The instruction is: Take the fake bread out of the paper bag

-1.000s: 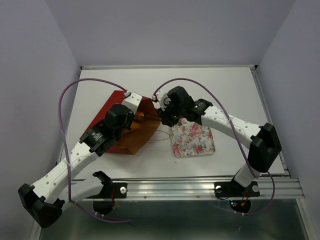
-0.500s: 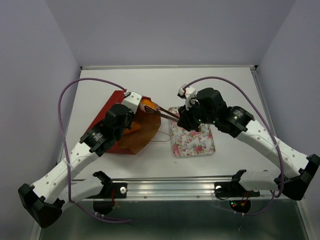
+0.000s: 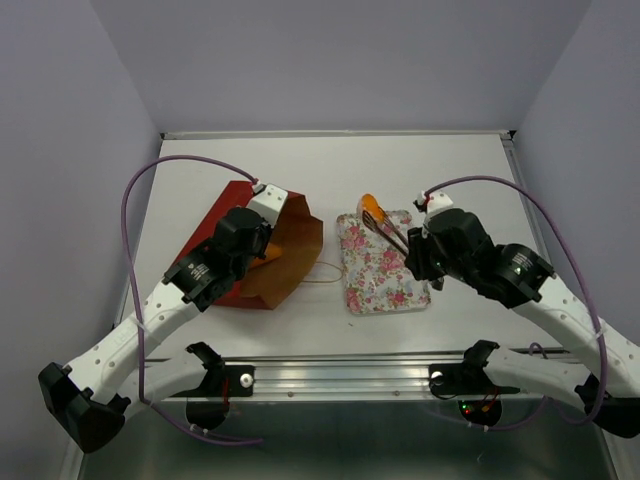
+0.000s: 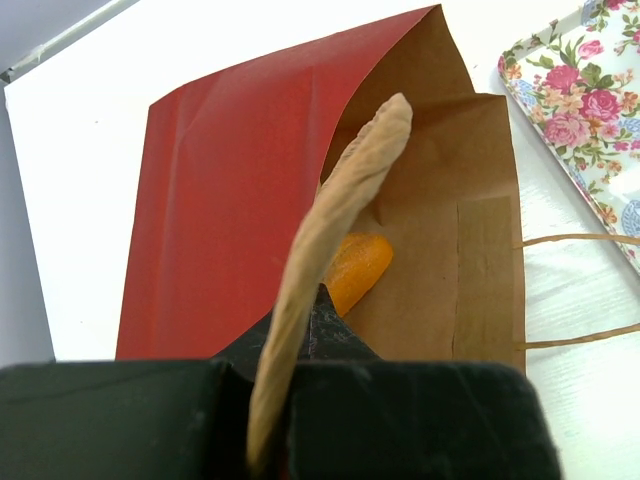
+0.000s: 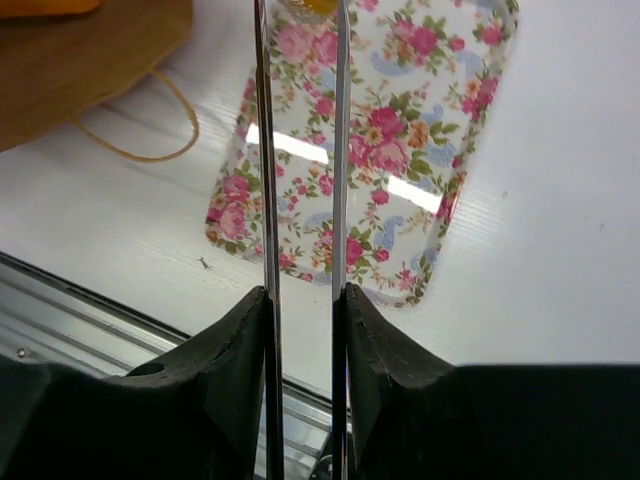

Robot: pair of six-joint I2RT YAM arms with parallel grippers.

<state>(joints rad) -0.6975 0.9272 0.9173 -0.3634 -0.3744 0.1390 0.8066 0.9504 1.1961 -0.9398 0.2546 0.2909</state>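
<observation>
Swung rightward from the paper bag (image 3: 235, 205), the right claw (image 3: 414, 259) now holds tongs pinching 1 bread piece (image 3: 371, 203) at the floral tray's (image 3: 385, 280) far edge. The left claw (image 4: 300, 320) clamps the bag's rim; another bread piece (image 4: 358, 270) lies inside, on the table (image 3: 450, 170).

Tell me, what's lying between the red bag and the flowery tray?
The thin cord handles of the paper bag lie there on the white table, reaching toward the floral tray. The top and left wrist views both show it.

paper bag (image 3: 293, 250) left of tray (image 3: 385, 285), bread (image 4: 355, 272) inside
</observation>
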